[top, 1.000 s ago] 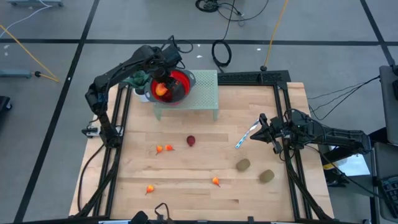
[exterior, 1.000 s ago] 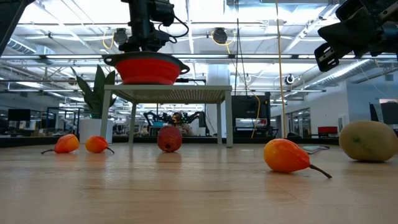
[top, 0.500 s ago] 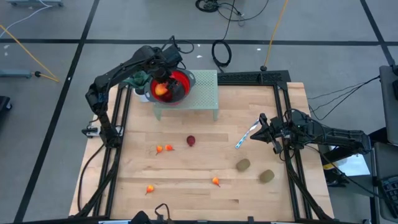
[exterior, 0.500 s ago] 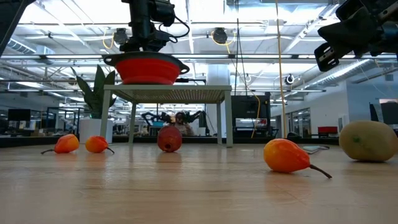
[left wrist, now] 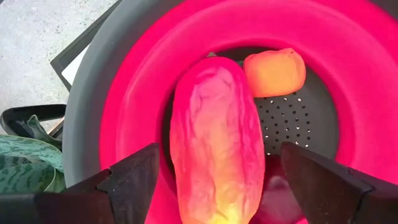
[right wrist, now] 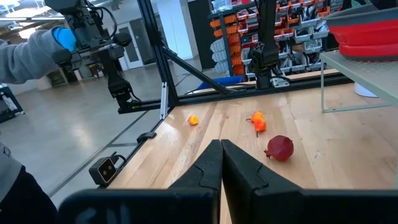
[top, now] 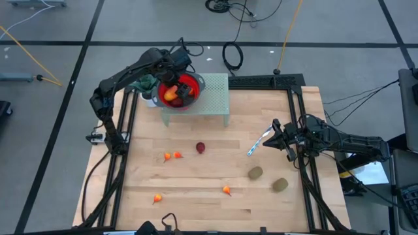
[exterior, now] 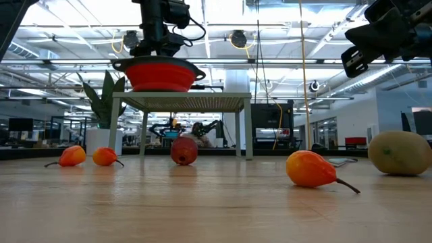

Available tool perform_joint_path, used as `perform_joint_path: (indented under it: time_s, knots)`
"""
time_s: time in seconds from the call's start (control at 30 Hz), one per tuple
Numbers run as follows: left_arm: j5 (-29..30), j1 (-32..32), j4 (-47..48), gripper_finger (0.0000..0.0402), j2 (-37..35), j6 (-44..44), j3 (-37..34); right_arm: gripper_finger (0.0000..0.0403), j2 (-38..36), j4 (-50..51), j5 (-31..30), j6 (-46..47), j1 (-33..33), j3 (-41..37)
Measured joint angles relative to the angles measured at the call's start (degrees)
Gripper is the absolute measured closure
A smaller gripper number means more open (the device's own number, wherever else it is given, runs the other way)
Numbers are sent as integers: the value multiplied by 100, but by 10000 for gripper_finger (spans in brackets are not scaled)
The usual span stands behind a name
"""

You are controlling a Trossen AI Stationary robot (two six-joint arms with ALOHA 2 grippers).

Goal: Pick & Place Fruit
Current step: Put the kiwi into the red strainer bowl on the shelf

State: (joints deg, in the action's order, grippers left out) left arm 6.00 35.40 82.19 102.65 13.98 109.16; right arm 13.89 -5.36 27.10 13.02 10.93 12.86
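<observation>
My left claw (left wrist: pixel 214 177) hangs spread over the red bowl (left wrist: pixel 137 93), straddling the red-orange oval fruit (left wrist: pixel 214 137). A small orange piece (left wrist: pixel 274 71) lies at its one o'clock. My right claw (right wrist: pixel 222 163) is pressed together above the table (top: pixel 209 196).

A red bowl (top: pixel 186 91) with a grey rim is sitting on a pale green stand (top: pixel 212 98), holding a red-to-yellow oval fruit (left wrist: pixel 214 140) and an orange piece (left wrist: pixel 274 72). Light wood planks are showing on the bench (top: pixel 209 163), carrying small orange fruits (top: pixel 172 156), a dark red one (top: pixel 200 148), two brownish-green ovals (top: pixel 255 173) and a blue-and-white stick (top: pixel 257 143).
</observation>
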Motion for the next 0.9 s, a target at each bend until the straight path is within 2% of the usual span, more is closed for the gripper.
perform_joint_path:
  time_s: [0.33,0.6,0.9]
  knots:
    - [-205,4,24,89,-177,0,0,403,0,0,-1,0,-1,-2]
    - [-354,-71,26,114,-920,320,0,403,0,-1,-1,0,0,-3]
    - [-273,-644,28,163,-1691,920,2,403,0,-1,-1,-9,-1,-7]
